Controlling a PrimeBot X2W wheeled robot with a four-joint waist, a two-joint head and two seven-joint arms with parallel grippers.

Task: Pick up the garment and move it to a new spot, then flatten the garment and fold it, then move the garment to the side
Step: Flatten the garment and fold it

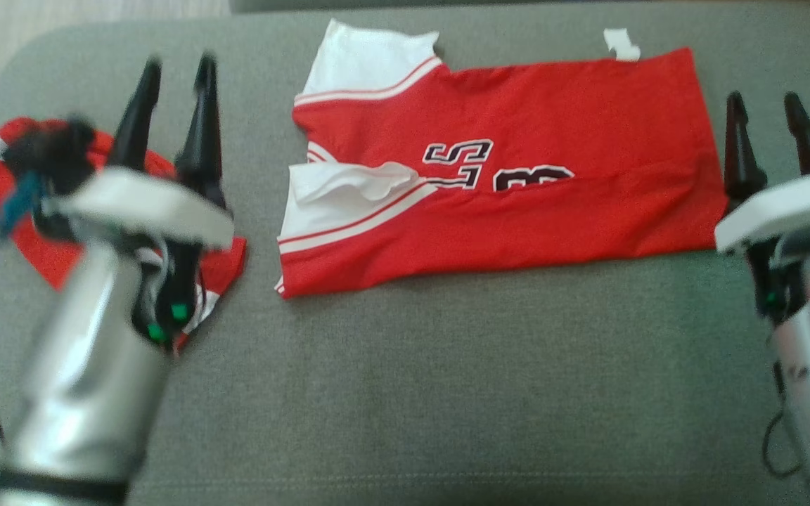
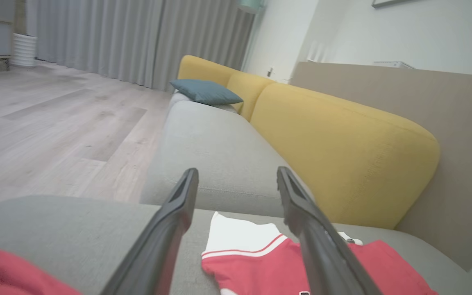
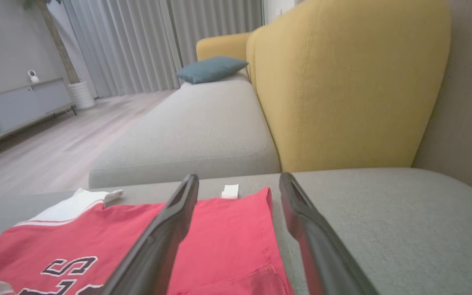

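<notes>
Fingers of left gripper (image 1: 178,63) spread wide, nothing between, above crumpled red garment (image 1: 29,242) at seat's left end. Right gripper (image 1: 763,98) likewise open, empty, just beside jersey's right edge. Surface: grey sofa seat (image 1: 405,386); yellow backrest (image 3: 342,82), teal cushion (image 3: 211,69), grey curtains (image 2: 137,37), pale wood floor (image 2: 55,123). Left arm covers much of crumpled garment; blurred there. Red jersey (image 1: 517,176) mid-seat, folded lengthwise, flat; white striped sleeves at left, dark lettering cut by fold.
</notes>
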